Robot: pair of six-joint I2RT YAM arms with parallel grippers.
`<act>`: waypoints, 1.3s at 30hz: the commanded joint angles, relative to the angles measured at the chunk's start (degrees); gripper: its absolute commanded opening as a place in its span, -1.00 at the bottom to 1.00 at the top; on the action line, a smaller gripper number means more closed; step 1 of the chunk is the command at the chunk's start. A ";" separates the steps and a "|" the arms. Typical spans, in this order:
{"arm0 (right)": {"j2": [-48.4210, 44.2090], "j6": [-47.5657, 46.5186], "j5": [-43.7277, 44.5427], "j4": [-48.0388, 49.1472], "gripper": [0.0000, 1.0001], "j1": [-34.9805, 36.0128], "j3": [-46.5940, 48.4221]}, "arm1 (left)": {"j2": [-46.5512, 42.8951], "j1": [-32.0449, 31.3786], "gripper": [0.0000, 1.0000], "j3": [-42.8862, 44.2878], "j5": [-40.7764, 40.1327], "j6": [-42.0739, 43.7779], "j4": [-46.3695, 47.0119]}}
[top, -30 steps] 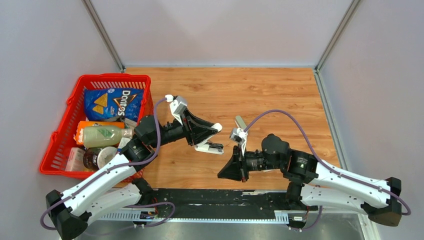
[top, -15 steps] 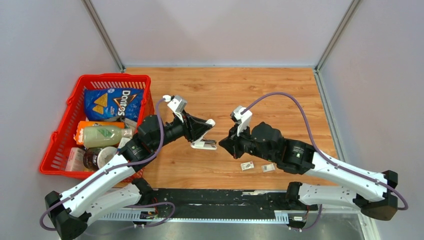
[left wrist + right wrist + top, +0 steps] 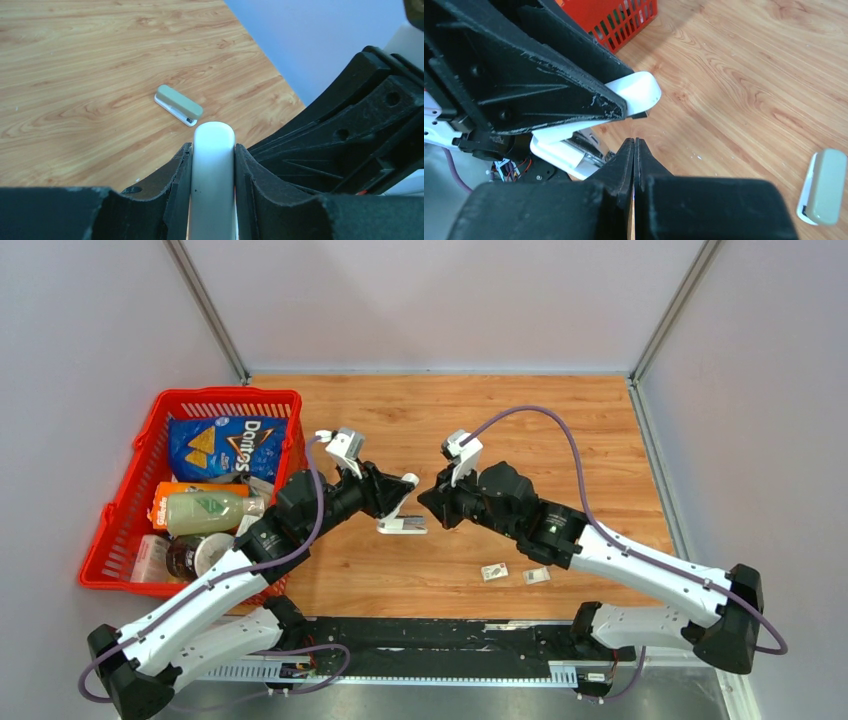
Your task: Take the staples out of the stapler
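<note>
My left gripper (image 3: 398, 503) is shut on a white stapler (image 3: 401, 527) and holds it above the table with its lid hinged up. In the left wrist view the stapler's rounded white body (image 3: 213, 170) sits clamped between both black fingers. My right gripper (image 3: 426, 508) is shut with nothing in it, its tip right at the stapler's open front. The right wrist view shows the raised lid (image 3: 636, 92), the white base (image 3: 556, 150) and a silvery rail (image 3: 586, 146) just left of the shut tip (image 3: 634, 143). I cannot make out the staples themselves.
A second, grey-green stapler (image 3: 179, 105) lies on the wood (image 3: 824, 186); the right arm hides it from above. Two small whitish packets (image 3: 493, 572) (image 3: 537, 576) lie near the front. A red basket (image 3: 125, 502) of groceries stands at the left.
My right arm swung up from the front edge to the stapler's open mouth, uncovering the two packets. My left gripper drifted slightly left and back with the stapler.
</note>
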 commanded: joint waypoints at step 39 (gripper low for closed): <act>10.30 9.85 -26.87 33.60 -1.00 -2.77 -17.06 | 9.31 0.02 -1.00 -0.44 -9.95 -3.76 1.24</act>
